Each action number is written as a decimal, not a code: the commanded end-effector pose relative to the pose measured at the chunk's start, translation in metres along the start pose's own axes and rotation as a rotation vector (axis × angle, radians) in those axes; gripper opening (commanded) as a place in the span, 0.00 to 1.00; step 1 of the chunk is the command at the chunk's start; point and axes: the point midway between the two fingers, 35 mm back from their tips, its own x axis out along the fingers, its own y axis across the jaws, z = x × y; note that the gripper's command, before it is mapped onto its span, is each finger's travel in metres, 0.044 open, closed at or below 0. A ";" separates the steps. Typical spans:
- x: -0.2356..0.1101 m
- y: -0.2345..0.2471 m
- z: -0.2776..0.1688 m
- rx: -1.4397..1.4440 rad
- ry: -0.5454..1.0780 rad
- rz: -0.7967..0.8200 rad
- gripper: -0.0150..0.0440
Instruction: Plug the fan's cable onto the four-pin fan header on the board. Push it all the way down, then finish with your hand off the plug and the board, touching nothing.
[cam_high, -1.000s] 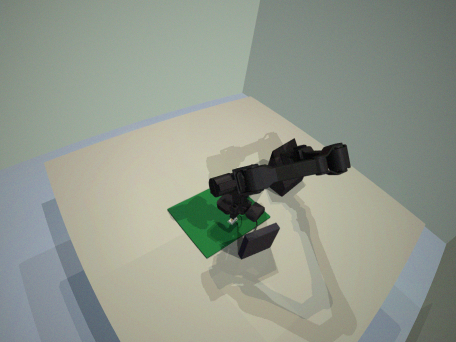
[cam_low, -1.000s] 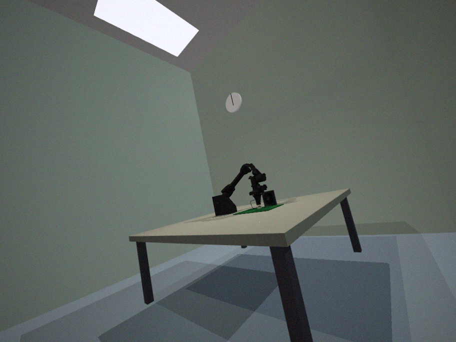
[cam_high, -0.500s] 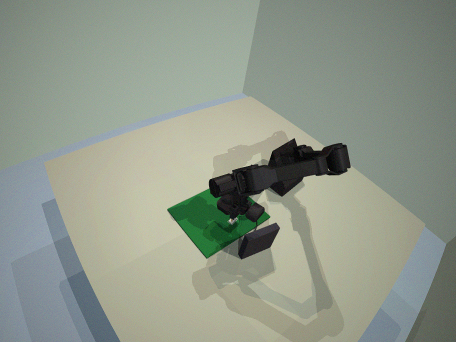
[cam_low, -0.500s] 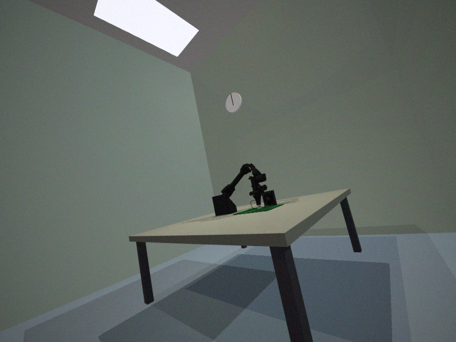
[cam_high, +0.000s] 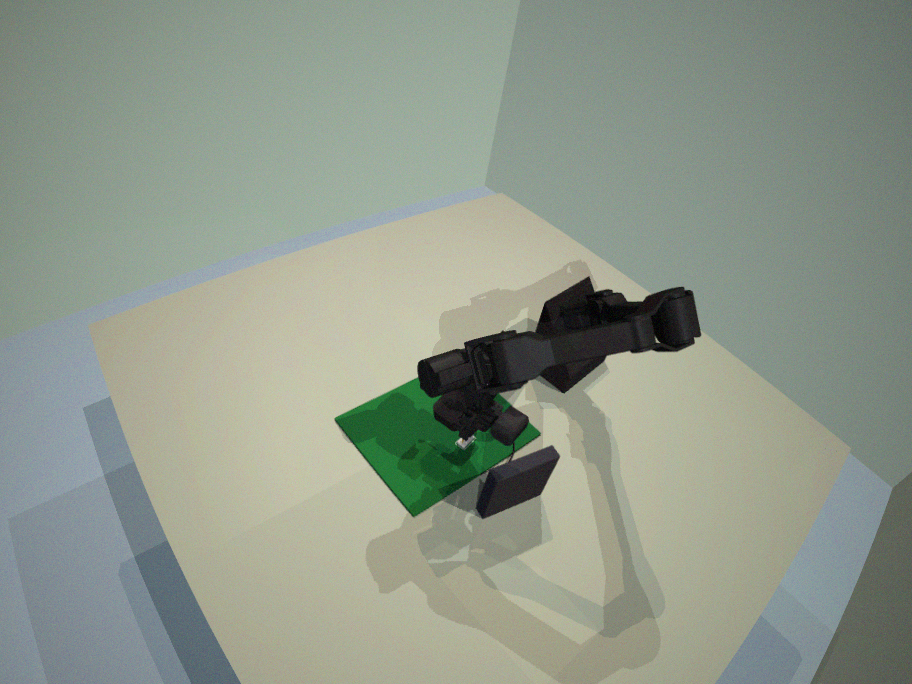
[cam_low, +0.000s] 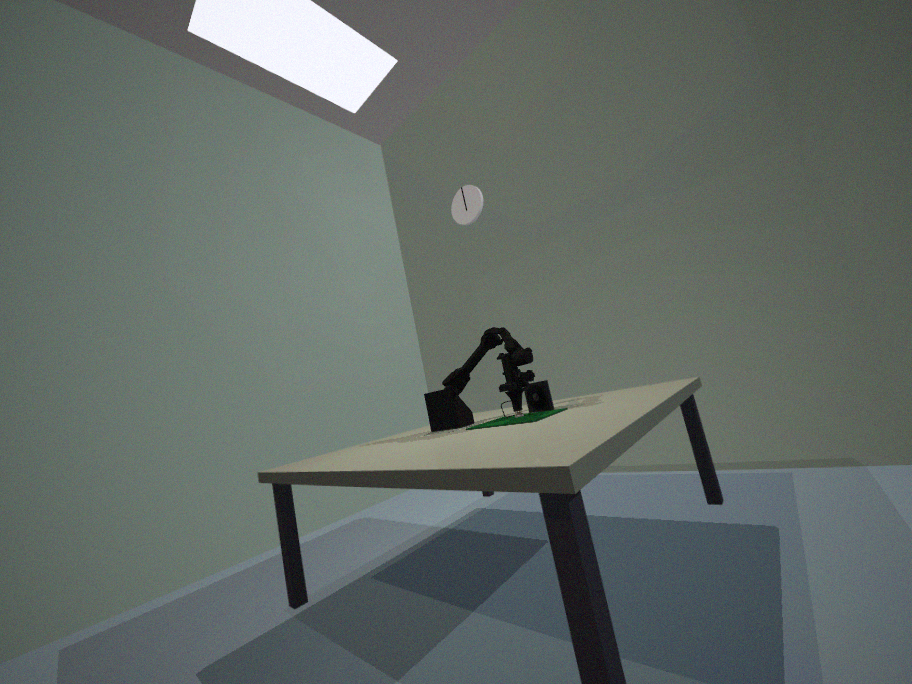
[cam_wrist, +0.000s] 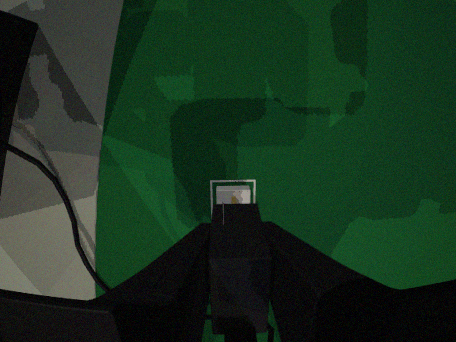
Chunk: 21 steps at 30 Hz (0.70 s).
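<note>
- Desk (cam_high: 221, 382): beige top, dark legs, carrying everything listed below.
- Board (cam_high: 383, 441): green, flat on desk, near centre; arm shadows across its surface.
- Fan header (cam_wrist: 232, 194): small white-rimmed socket on board, seen in wrist view directly at 12 o'clock from plug tip, touching or nearly so; seating depth cannot be told.
- Plug (cam_wrist: 238, 263): dark block, upright, clamped between the two fingers, lower end at the header.
- Gripper (cam_high: 465, 434): pointing straight down over board, clenched on plug.
- Cable (cam_wrist: 63, 203): thin, black, curving off plug toward 9 o'clock in wrist view, across board edge onto desk.
- Fan (cam_high: 515, 482): dark square slab, standing on edge just off board at 4 o'clock from gripper.
- Arm base (cam_high: 570, 371): dark block at 2 o'clock from board.
- Wall clock (cam_low: 467, 204): round, pale, high on far wall.
</note>
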 end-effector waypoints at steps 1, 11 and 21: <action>0.002 0.001 -0.001 0.008 0.000 0.006 0.25; 0.002 0.001 -0.001 0.009 0.000 0.006 0.25; 0.005 0.001 -0.001 0.009 0.000 0.006 0.25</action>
